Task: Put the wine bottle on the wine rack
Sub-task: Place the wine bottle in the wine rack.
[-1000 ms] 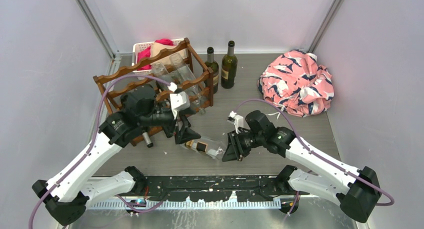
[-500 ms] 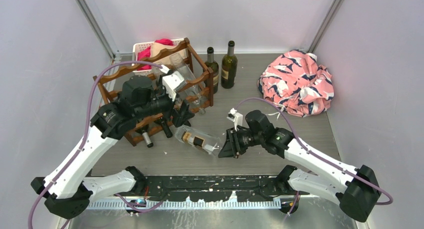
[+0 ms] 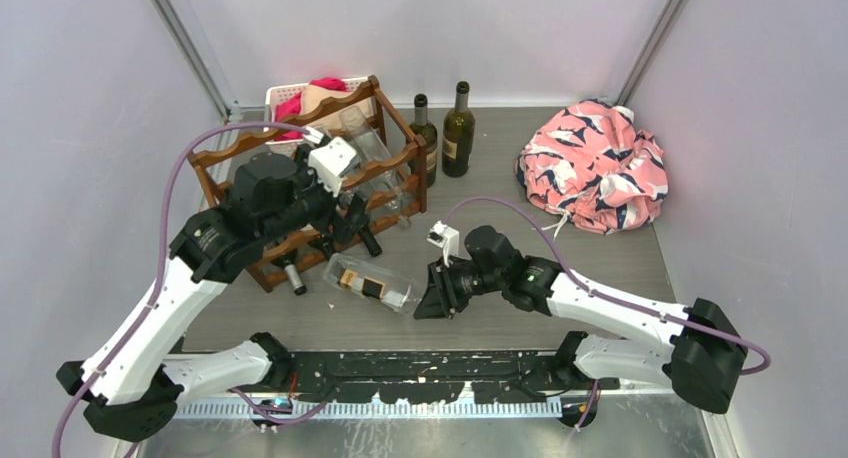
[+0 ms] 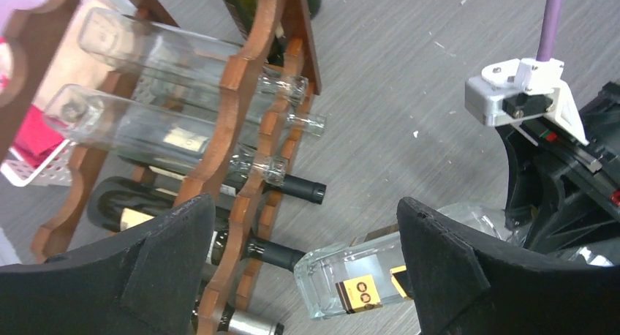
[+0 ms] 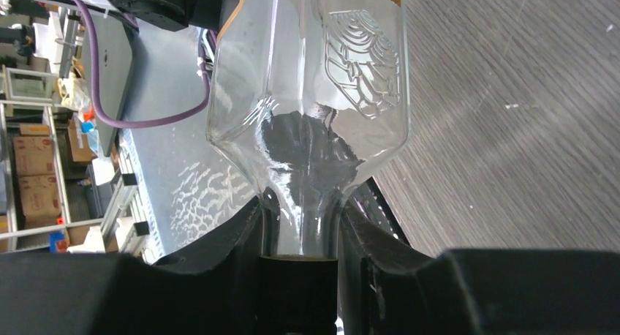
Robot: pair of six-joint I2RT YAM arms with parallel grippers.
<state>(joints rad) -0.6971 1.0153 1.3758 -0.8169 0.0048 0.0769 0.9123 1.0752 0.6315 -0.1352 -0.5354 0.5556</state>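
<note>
Right gripper pinches the clear wine bottle by its neck.
The left gripper has its fingers spread wide and holds nothing. The bottle is on its side, just in front of the wine rack. Its cap hides between the right fingers.

The wine rack is dark reddish-brown wood, and the clear glass wine bottle carries a black-and-gold label and an embossed fan-like relief near its shoulder. Two dark green bottles stand on the grey, wood-grained counter, along with a crumpled pink cloth printed with white and navy fish shapes and a white slotted basket with pink-red fabric in it. Both arms are white and black with purple cables, and the left end effector and right end effector are black.
</note>
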